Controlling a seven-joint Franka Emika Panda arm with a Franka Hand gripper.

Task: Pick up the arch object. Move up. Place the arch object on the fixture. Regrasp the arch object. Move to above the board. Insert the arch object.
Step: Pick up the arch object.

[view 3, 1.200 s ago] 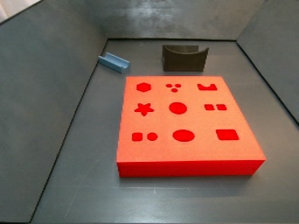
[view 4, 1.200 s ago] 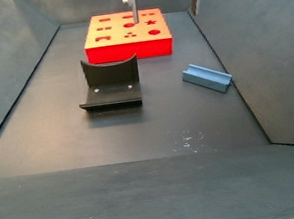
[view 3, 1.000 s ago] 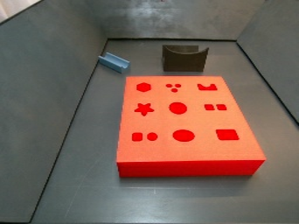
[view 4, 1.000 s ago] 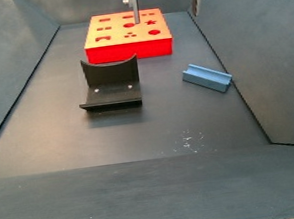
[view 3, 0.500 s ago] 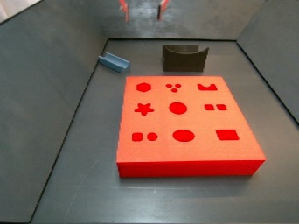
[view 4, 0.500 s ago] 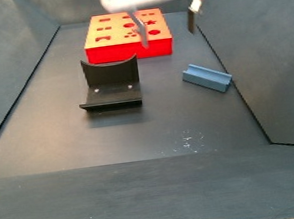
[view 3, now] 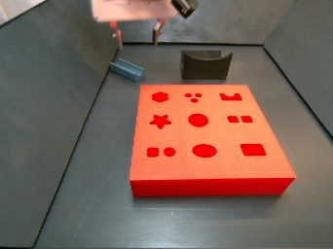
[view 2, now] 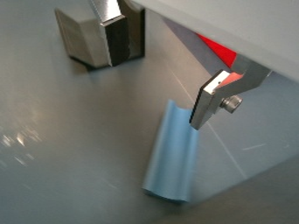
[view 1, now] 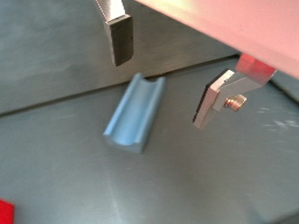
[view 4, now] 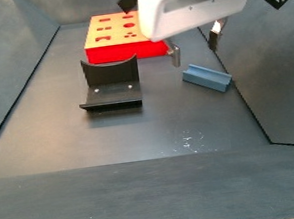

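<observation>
Side views put the gripper [view 3: 135, 37] over the far-left part of the floor in one and the right part in the other, just above the arch object [view 3: 127, 68], fingers spread wide with nothing between them. From the opposite side, the white gripper body hangs over the arch object [view 4: 206, 76], one finger [view 4: 175, 55] dropping close to the block's far end without visibly touching it.

Wrist views: the arch object [view 1: 135, 112] lies flat on the grey floor, groove facing up, in the gap between the two silver fingers [view 1: 121, 37]. Both fingers stand clear of it, the jaws open wider than the block. Block also seen lengthwise [view 2: 173, 163], with the fixture [view 2: 101, 39] showing behind one finger.

Fixture [view 3: 205, 64] sits at the far end of the floor, just beyond the board [view 3: 205, 138], well apart from the arch object. Board [view 4: 127, 35] lies flat, its dark red cutouts all unfilled. From the opposite side, the fixture stands between the board and the near floor, beside the arch object.
</observation>
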